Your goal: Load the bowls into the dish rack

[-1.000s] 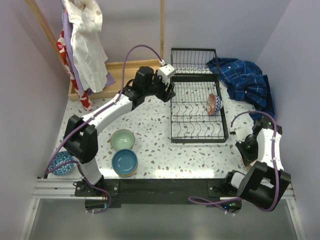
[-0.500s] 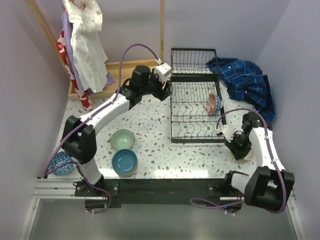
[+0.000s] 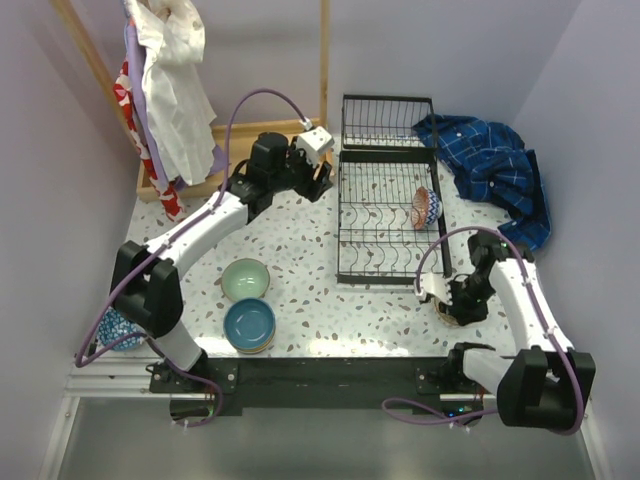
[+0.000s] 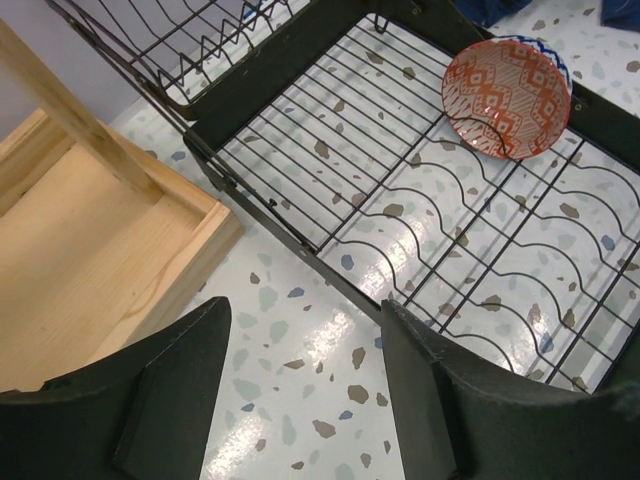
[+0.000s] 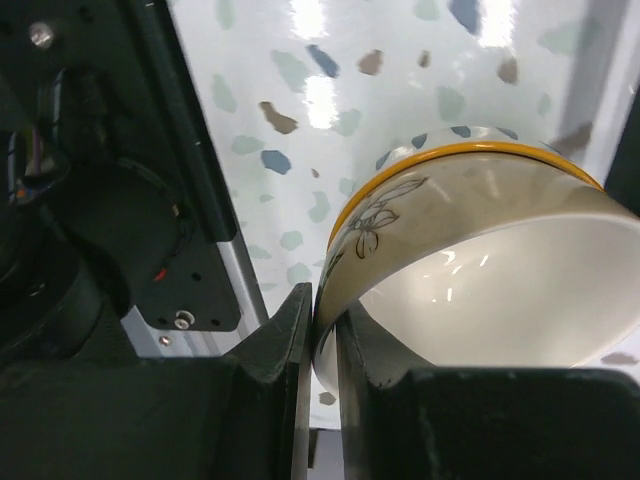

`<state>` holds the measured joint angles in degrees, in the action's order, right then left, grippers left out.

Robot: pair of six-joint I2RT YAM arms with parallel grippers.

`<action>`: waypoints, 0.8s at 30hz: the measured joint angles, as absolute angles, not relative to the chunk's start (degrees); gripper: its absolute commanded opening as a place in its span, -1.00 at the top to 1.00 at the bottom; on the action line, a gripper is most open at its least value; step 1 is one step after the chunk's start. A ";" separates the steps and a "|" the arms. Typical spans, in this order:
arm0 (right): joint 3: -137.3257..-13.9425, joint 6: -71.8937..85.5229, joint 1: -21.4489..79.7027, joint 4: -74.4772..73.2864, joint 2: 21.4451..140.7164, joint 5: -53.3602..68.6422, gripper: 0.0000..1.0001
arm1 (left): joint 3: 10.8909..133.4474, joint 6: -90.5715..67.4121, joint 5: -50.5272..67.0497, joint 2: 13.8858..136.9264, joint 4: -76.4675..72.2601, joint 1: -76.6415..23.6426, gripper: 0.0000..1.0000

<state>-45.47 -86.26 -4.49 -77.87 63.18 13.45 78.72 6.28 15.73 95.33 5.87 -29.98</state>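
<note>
The right gripper [image 5: 325,325] is squeezing the rim of a cream round bowl with a yellow edge and a little leaf drawing [image 5: 480,240]; one finger is pressing on the outside of the wall and the other on the inside. Only the right wrist view is showing this grip clearly. In the top view the gripper is hiding most of that bowl, low over the speckled white table [image 3: 300,260], just near and right of the black wire dish rack [image 3: 380,230]; I cannot tell if the bowl is touching the table.

The left gripper [image 4: 305,335] is hanging with its fingers wide apart and nothing between them. The left wrist view is showing it over the table just beside the rack's left side, with a pale wooden tray [image 4: 90,270] to the left.

A red-orange patterned round bowl [image 4: 507,97] is standing on its edge in the right side of the rack. The left wrist view is showing the zigzag pattern inside it; the top view is showing it mostly side-on.

Only the top view is showing the other bowls. A pale green round bowl [image 3: 245,278] and a teal blue round bowl [image 3: 249,322] are sitting close together on the table at the near left; a dark blue speckled bowl [image 3: 120,325] is peeking out behind the left arm. A blue checked cloth [image 3: 490,170] is lying to the right of the rack.
</note>
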 measured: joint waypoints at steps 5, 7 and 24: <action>-45.25 -94.72 -0.60 -80.18 62.02 16.19 0.91 | 77.76 7.33 14.83 94.78 6.15 -29.36 -0.33; -45.06 -97.23 1.85 -80.12 61.56 17.34 0.92 | 77.41 7.81 14.63 94.59 6.22 -29.30 -0.33; -46.06 -99.61 12.86 -76.88 55.40 18.48 -0.39 | 76.55 11.64 18.98 93.51 8.95 -29.21 -0.39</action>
